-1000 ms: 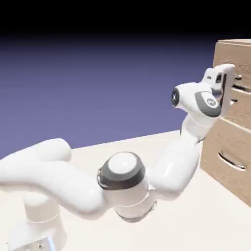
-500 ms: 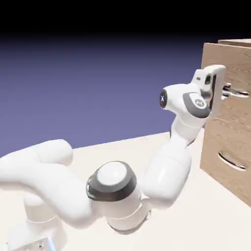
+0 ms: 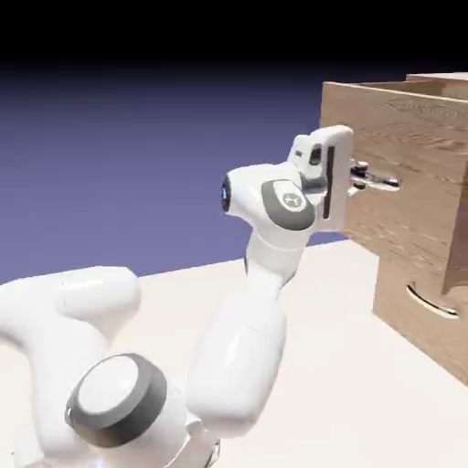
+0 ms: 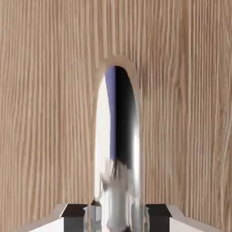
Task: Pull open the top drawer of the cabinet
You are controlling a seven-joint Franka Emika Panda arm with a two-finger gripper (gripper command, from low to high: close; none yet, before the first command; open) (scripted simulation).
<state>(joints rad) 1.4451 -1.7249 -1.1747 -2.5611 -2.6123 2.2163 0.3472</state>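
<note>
The cabinet point(image 3: 430, 302) stands at the exterior view's right, light tan wood grain. Its top drawer point(image 3: 407, 155) juts well out toward the arm, past the lower drawer front. My gripper point(image 3: 358, 175) is shut on the top drawer's silver handle point(image 3: 379, 181). In the hand view the curved silver handle point(image 4: 118, 149) runs up the middle against the drawer's wood front point(image 4: 45, 113), pinched between my two grey fingertips point(image 4: 74, 213) at the bottom edge.
The lower drawer point(image 3: 416, 306) sits flush in the cabinet with its own curved silver handle point(image 3: 430, 302). The white arm's elbow and base fill the exterior view's lower left over the cream table point(image 3: 366, 402).
The gripper closed on the top drawer's handle, then moved to the exterior view's left, drawing the drawer out of the cabinet. The arm folded back toward its base.
</note>
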